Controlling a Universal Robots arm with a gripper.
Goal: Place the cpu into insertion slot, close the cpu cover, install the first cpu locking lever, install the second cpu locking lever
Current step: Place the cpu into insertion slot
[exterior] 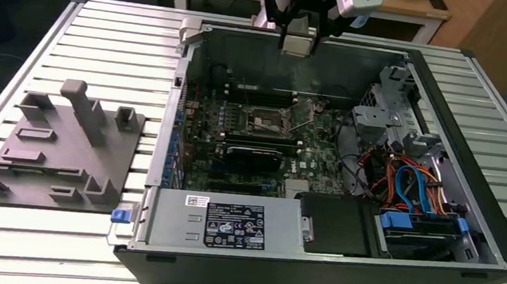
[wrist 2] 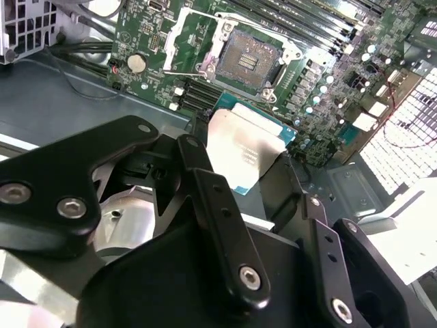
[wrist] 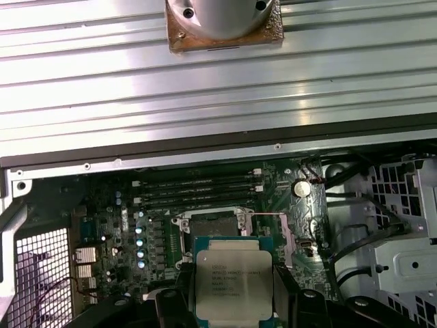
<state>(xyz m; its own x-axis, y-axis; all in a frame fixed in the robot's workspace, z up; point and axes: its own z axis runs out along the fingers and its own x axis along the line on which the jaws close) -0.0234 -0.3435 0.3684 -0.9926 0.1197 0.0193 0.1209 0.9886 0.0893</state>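
My gripper (exterior: 297,39) hangs above the back wall of the open computer case, shut on the cpu (exterior: 297,44). In both wrist views the cpu (wrist 2: 240,140) (wrist: 233,281) is a flat silvery square chip on a green base, pinched at its sides between two black fingers (wrist 2: 205,195). The insertion slot (exterior: 269,119) (wrist 2: 247,60) lies open on the green board, below and apart from the chip. In the first wrist view the chip hides part of the slot (wrist: 208,222). The cpu cover (wrist 2: 186,39) (wrist: 272,232) stands swung open beside the slot.
The case's back wall and the slatted metal table (exterior: 42,247) lie under the arm. Long memory slots (wrist: 198,188) run beside the socket. A black module (exterior: 252,157), a power supply (exterior: 219,221) and a drive bay with coloured cables (exterior: 414,190) crowd the case. A grey fixture plate (exterior: 60,146) sits at the exterior view's left.
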